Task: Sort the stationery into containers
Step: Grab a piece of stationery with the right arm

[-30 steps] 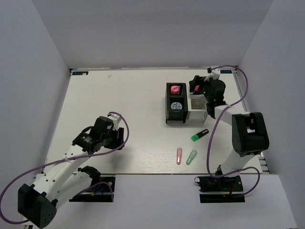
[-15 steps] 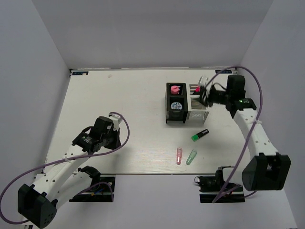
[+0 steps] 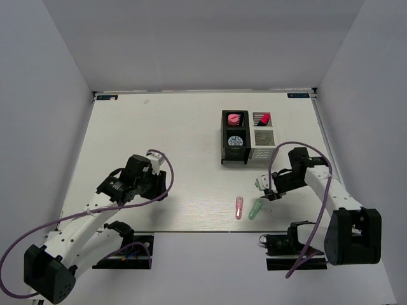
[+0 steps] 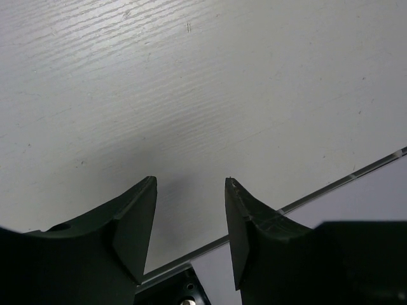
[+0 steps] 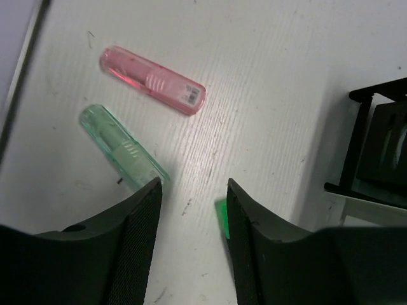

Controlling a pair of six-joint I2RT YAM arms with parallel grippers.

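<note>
My right gripper (image 3: 267, 189) (image 5: 194, 184) is open and low over the table, straddling the green-capped marker (image 3: 261, 183). Only a sliver of its green cap (image 5: 221, 217) shows beside the right finger. A pink capsule (image 3: 239, 208) (image 5: 152, 79) and a green capsule (image 3: 255, 209) (image 5: 124, 147) lie just beyond the fingertips. The mesh organiser (image 3: 224, 136) (image 5: 375, 152) holds a pink item (image 3: 234, 119), the blue-white tape roll (image 3: 235, 141) and a pink-capped marker (image 3: 263, 118). My left gripper (image 3: 159, 184) (image 4: 191, 181) is open and empty over bare table.
The table's near edge (image 4: 318, 190) runs just under my left fingers. The near edge also lies close to the capsules (image 5: 25, 57). The near silver compartment (image 3: 263, 136) looks empty.
My right arm has swung from the organiser's silver compartments down to the green-capped marker near the front. The pink-capped marker now sits in the far silver compartment. The left arm has not moved.
</note>
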